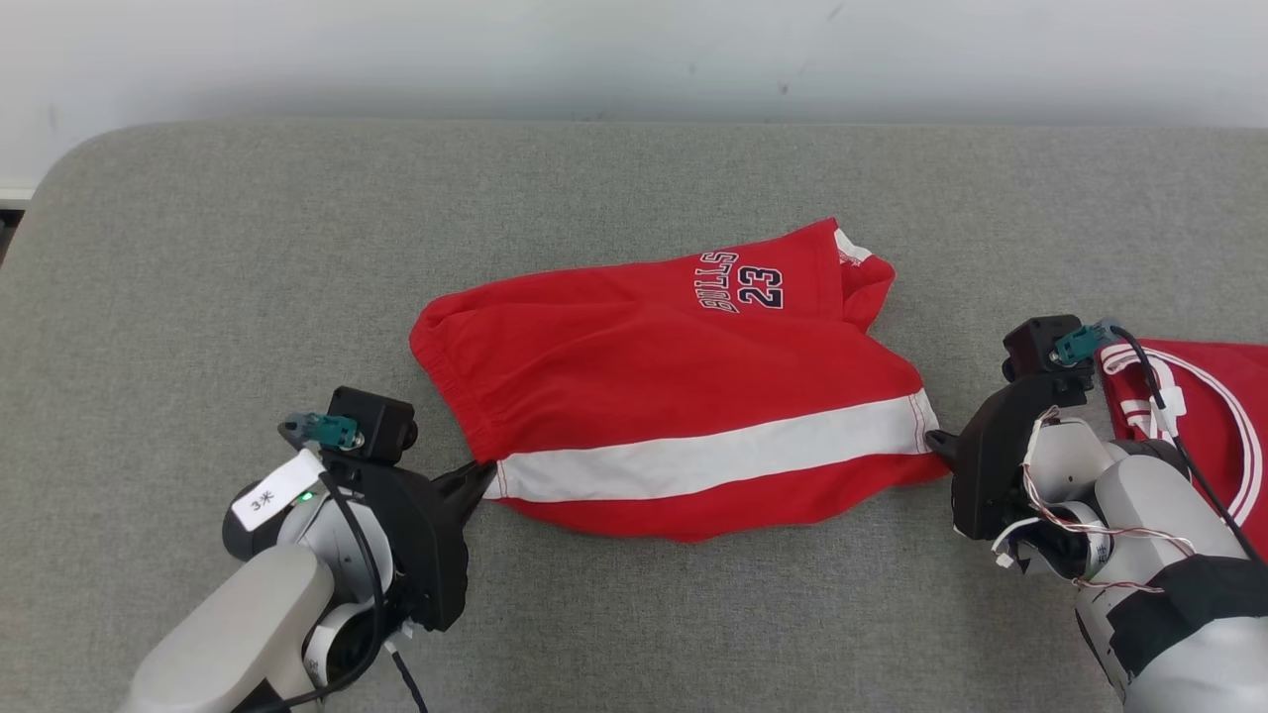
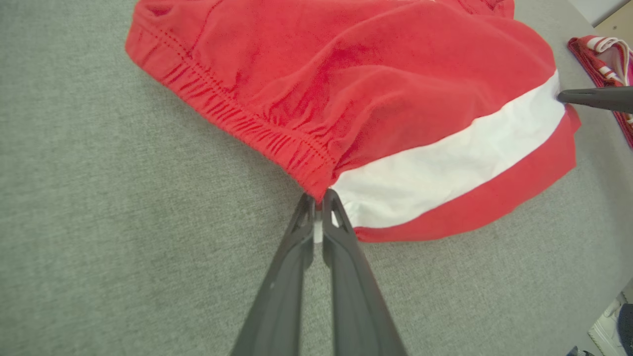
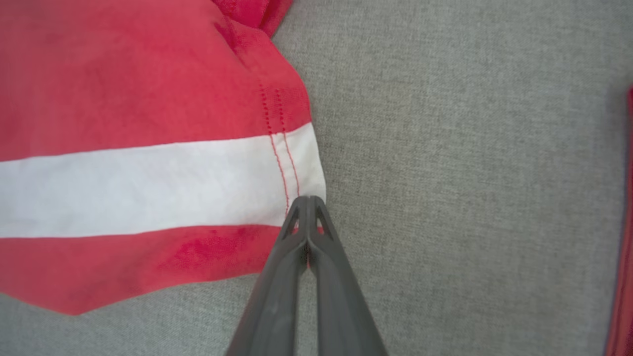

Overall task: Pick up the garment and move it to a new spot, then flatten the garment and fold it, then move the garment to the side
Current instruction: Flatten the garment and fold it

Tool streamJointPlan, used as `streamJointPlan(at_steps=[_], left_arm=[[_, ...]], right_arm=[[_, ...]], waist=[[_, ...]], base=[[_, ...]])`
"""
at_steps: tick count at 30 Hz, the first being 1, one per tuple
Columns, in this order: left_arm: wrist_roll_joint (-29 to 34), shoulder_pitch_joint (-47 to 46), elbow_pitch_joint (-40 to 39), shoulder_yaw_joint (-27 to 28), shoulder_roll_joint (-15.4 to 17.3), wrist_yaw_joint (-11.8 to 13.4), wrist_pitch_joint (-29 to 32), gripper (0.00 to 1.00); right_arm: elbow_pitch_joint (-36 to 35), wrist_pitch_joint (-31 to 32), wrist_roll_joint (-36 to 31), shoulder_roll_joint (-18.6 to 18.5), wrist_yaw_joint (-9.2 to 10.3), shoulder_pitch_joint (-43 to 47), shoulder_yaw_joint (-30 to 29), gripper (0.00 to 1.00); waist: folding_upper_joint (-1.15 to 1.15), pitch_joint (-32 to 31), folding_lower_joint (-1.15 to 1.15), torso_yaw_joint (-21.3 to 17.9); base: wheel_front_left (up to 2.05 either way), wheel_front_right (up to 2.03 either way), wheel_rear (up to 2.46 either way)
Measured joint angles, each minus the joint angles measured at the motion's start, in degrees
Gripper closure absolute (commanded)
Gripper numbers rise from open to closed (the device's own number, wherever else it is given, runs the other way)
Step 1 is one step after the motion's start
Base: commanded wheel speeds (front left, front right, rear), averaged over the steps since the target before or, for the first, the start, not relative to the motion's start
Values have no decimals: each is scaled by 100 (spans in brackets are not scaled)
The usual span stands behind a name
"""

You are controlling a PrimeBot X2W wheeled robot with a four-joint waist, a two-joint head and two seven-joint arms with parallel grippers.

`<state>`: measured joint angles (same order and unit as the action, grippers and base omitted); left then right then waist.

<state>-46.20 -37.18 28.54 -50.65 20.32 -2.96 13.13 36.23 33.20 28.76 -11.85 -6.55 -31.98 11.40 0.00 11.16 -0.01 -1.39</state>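
Note:
The garment (image 1: 674, 396) is a pair of red shorts with a white stripe and "BULLS 23" print, lying spread on the grey table (image 1: 248, 248). My left gripper (image 1: 483, 473) is slightly open at the garment's waistband corner at its left end; in the left wrist view the fingertips (image 2: 319, 202) are at the cloth where the elastic band (image 2: 237, 123) meets the white stripe. My right gripper (image 1: 934, 443) is shut on the hem at the garment's right end; in the right wrist view it (image 3: 307, 202) clamps the hem edge of the stripe (image 3: 148, 188).
A second red-and-white garment (image 1: 1209, 416) lies at the right edge of the table, behind my right arm, and shows in the left wrist view (image 2: 603, 54). A white wall (image 1: 634, 50) runs behind the table's far edge. Grey cloth surface surrounds the shorts.

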Motion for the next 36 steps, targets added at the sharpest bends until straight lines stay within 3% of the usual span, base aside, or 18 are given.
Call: streamJointPlan(at_steps=[10, 11, 14, 28, 36], left_arm=[[-113, 52, -87, -13, 8, 0, 105, 3], [-119, 52, -107, -12, 9, 0, 124, 39], [-127, 52, -147, -10, 11, -1, 142, 100], [-223, -72, -645, 586, 48, 313, -476, 100], [-121, -49, -896, 493, 83, 449, -558, 100]], right_arm=[[37, -43, 47, 10, 0, 1, 42, 100], [37, -44, 47, 11, -1, 1, 46, 100], [35, -71, 48, 10, -1, 0, 45, 100], [-523, -669, 303, -55, -9, -43, -307, 100], [-915, -769, 400, -123, -34, 77, -271, 100]], waist=[[0, -16, 0, 4], [0, -14, 0, 1], [0, -3, 0, -9], [0, -68, 0, 9], [0, -136, 0, -8]], base=[[0, 0, 0], [0, 0, 0], [0, 0, 0], [0, 0, 0], [0, 0, 0]])
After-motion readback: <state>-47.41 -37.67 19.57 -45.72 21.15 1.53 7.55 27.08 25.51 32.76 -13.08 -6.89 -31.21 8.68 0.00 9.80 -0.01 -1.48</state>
